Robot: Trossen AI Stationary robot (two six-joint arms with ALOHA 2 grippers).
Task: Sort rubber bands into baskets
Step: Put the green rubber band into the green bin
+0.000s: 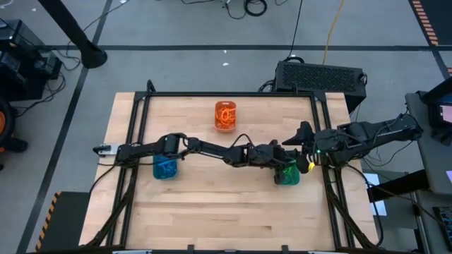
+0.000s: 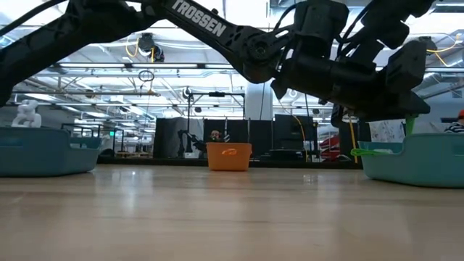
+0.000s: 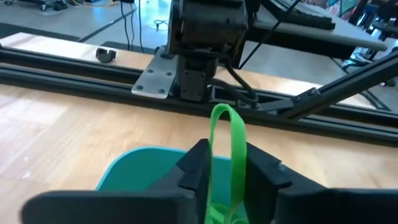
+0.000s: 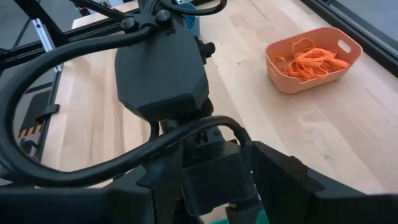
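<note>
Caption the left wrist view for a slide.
Left hand over the teal-green basket, a green rubber band standing looped between its fingers, above the wooden table.

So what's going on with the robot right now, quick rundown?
Left hand over teal-green basket, green rubber band between its fingers. Right hand open, waiting beside it. Nothing in the way.

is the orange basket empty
No, the orange basket holds a heap of orange rubber bands, plain in the right wrist view.
</note>
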